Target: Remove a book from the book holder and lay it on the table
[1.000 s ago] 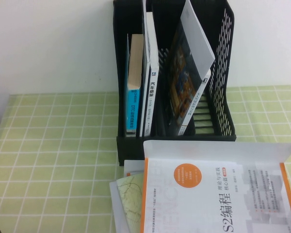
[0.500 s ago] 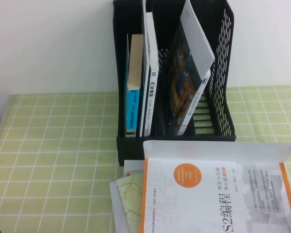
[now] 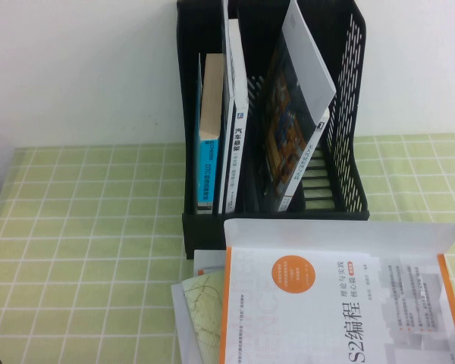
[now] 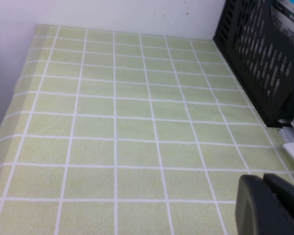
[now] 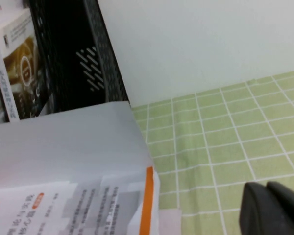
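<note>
Orange-striped book [image 3: 341, 303] lies flat near the holder [image 3: 349, 114]; step looks finished. Left gripper [image 4: 272, 205] and right gripper [image 5: 274, 208], each narrowed together, hang aside, the left still, the right still moving.

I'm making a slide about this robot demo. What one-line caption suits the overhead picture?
White-and-orange book lying flat on the green checked table before a black book holder with three books still upright.

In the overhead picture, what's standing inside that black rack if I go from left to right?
Inside the black plastic book holder: blue-spined book with tan page edges → white-covered book with a white spine → tilted dark-covered book with a white back. Neither pincer shows in this view.
</note>
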